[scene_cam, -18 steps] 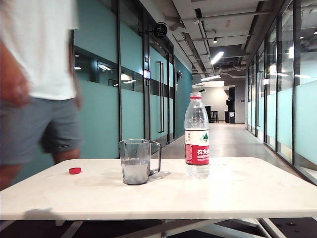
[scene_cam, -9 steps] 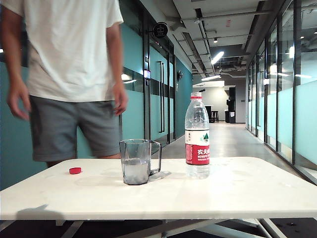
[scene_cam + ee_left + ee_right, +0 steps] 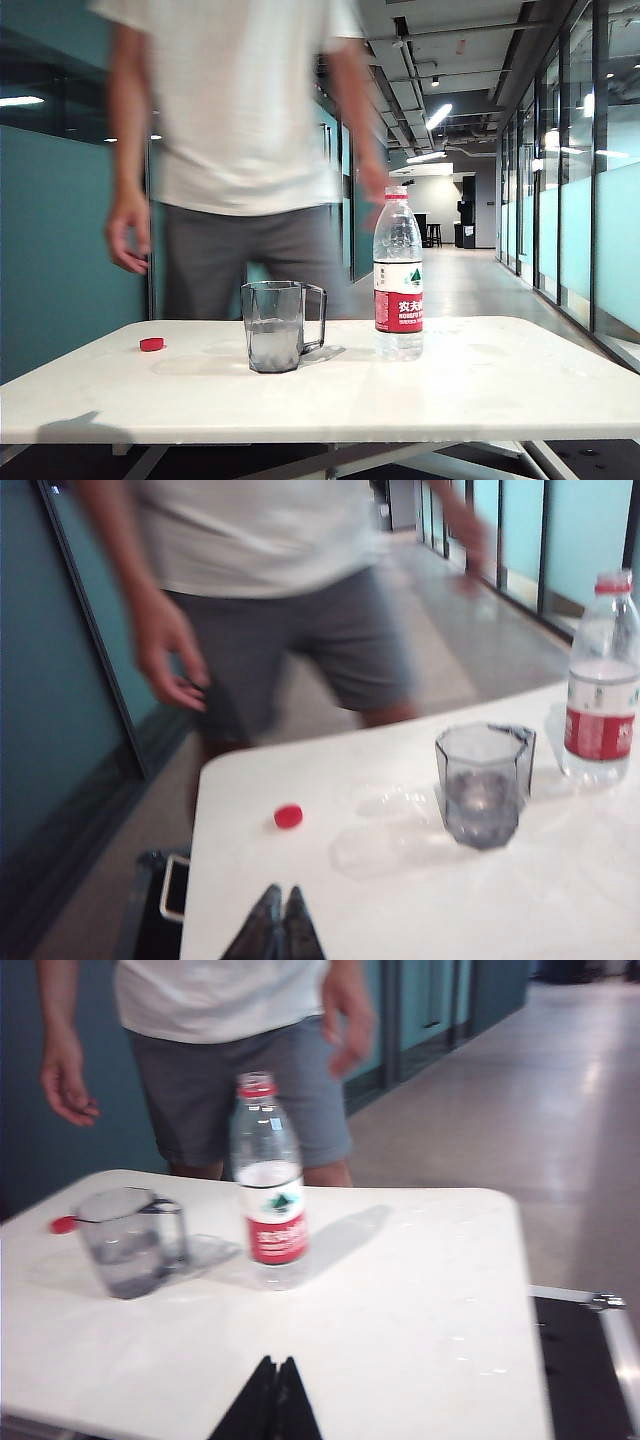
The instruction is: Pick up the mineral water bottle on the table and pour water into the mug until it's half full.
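Observation:
The mineral water bottle stands upright and uncapped on the white table, right of the smoky-grey mug, which holds some water. Both show again from the wrists: the bottle and the mug. My left gripper is shut and empty, hanging back near the table's front edge, well short of the mug. My right gripper is also shut and empty, back from the bottle. Neither gripper appears in the exterior view.
A small red bottle cap lies on the table left of the mug. A person in a white shirt and grey shorts stands just behind the far edge of the table. A black case lies off the table's right side.
The person has walked from the far left to directly behind the mug and bottle. The bottle, mug and cap have not moved.

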Available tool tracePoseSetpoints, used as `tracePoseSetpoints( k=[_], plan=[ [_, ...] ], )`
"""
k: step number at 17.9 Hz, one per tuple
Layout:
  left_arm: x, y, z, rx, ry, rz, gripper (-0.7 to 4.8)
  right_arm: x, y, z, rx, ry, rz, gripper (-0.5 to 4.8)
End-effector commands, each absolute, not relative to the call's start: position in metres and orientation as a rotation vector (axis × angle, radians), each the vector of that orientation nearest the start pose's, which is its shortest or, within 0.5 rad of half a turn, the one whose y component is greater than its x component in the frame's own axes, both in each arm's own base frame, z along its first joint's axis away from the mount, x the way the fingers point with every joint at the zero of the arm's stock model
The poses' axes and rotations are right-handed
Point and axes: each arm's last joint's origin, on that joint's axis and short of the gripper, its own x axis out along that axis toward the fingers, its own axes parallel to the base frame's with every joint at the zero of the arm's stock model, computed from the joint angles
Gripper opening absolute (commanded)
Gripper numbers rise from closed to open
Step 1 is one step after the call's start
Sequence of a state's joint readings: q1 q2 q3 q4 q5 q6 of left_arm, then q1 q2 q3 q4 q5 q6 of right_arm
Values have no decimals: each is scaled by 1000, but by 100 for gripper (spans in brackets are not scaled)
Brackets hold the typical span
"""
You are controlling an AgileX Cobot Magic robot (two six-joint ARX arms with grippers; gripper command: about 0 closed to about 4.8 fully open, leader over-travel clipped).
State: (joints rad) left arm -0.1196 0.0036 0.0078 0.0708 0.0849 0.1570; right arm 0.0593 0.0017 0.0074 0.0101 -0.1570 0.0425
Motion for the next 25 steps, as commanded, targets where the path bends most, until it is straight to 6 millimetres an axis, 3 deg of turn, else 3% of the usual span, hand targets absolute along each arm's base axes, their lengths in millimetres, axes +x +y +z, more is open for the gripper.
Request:
tracePoseSetpoints(
  k=[1, 8, 13, 25],
  plan=[
    [96, -13, 177, 156, -125, -152, -5, 97, 4, 168, 21, -35, 153, -8],
    [96, -10, 177, 148, -115, -47, -5, 96, -8, 169, 30, -39, 78, -8],
    [96, -14, 177, 134, -125, -182, -5, 96, -7, 169, 52, -40, 110, -8],
    [96, -14, 172, 136, -80, -188, -5, 96, -6, 168, 54, -25, 123, -8]
  ],
)
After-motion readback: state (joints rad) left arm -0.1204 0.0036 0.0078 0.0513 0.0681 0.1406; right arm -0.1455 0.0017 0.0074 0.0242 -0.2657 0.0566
